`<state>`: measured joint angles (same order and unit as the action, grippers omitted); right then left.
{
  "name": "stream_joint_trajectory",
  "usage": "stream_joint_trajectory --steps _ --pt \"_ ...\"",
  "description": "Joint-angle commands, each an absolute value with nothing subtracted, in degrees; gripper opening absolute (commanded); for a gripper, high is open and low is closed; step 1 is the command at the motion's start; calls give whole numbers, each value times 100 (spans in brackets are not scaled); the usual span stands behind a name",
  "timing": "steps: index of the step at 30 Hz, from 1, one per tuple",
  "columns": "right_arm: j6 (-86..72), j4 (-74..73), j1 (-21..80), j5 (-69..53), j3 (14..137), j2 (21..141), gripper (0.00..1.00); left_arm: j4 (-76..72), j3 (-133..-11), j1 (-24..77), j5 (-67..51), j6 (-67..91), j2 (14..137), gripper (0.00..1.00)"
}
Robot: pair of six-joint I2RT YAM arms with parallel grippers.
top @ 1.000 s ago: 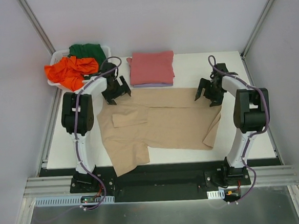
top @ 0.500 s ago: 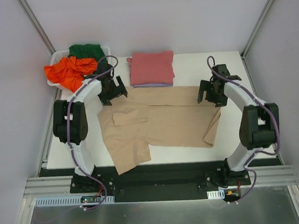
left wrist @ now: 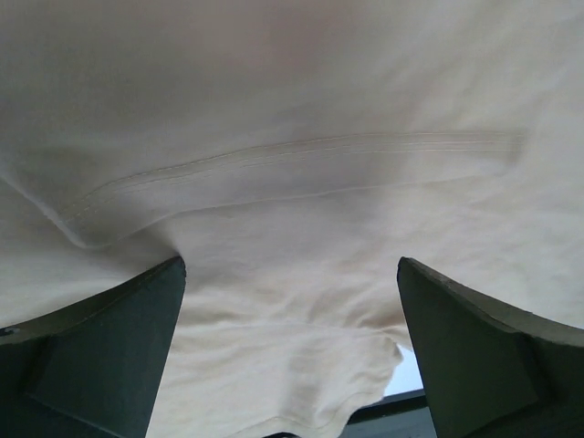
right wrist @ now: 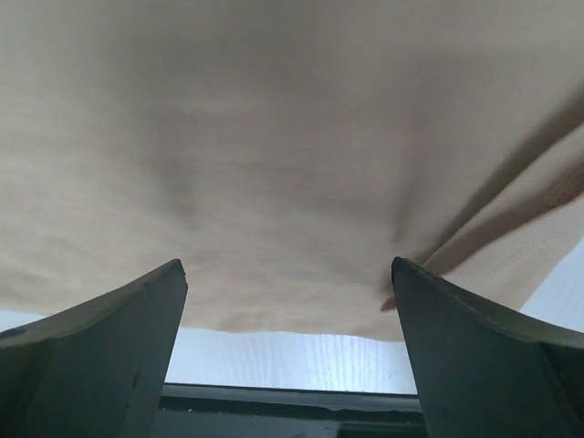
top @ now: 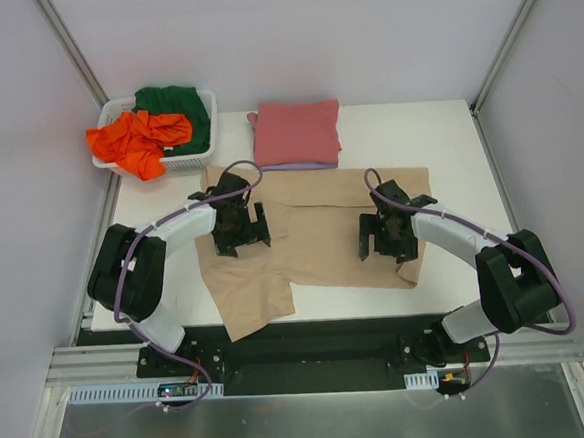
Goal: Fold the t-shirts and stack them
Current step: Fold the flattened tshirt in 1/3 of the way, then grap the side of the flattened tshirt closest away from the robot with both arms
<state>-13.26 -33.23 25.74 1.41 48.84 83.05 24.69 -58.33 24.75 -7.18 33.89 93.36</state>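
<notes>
The tan-beige t-shirt (top: 313, 233) lies spread on the white table, its near left part hanging over the front edge. It fills the left wrist view (left wrist: 292, 182) and the right wrist view (right wrist: 292, 155). My left gripper (top: 241, 230) is open and low over the shirt's left part with its folded sleeve. My right gripper (top: 384, 238) is open and low over the shirt's right part. A folded pinkish-red shirt (top: 296, 130) lies on a pale lavender one (top: 298, 165) at the back. Orange (top: 136, 140) and dark green (top: 176, 105) shirts lie in the basket.
The white slotted basket (top: 203, 150) stands at the back left corner of the table (top: 457, 137). The table's front edge and a dark rail (right wrist: 292, 401) show below the shirt's hem in the right wrist view.
Both grippers have moved from the shirt's far edge toward me, now over the middle of the shirt. The shirt's far edge and right side lie as before.
</notes>
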Motion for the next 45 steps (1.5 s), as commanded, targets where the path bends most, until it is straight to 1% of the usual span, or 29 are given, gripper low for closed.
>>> stream_joint_trajectory --steps 1,4,7,12,15,18,20,24,29,33,36,40,43,45 --pt "-1661 -3225 2532 588 4773 8349 96 2127 -5476 2408 -669 3647 9492 99" --pt "-1696 -3269 2313 729 4597 8324 96 2127 -5327 2382 -466 3691 9527 99" --pt "-1784 -3427 1778 843 4334 8061 96 2136 -5256 2347 -308 3700 9501 99" --pt "-1907 -4024 609 1431 3947 6981 96 2136 -5221 2250 -273 3709 9440 99" --pt "-1960 -4175 159 1669 3841 6129 96 2145 -5256 2241 -343 3691 9352 99" --pt "-1978 -4254 18 1793 3832 5609 96 2162 -5378 2250 -404 3630 9185 99" --pt "-1855 -4184 18 1618 3823 5406 96 2232 -5484 2250 -474 3604 9045 99" --pt "-1582 -4148 18 1196 3858 5370 96 2556 -5441 2346 -571 3638 8413 99" --pt "-1512 -4026 -114 1090 3814 5344 96 3610 -4906 2680 -37 4024 7236 99" --pt "-1336 -3982 -141 1046 3832 5405 96 4446 -4081 3268 132 4735 6330 99" --pt "-1231 -3955 -158 1020 3832 5484 96 4929 -3552 3847 -139 5342 5881 95" --pt "-1160 -3894 -176 1020 3788 5607 96 5597 -3393 4499 -36 6115 5538 89" --pt "-1221 -3736 -185 967 3630 5660 96 5599 -3279 4807 -132 6406 5362 75" --pt "-1230 -3692 -193 914 3604 5704 96 5581 -3191 4948 -175 6495 5405 69"
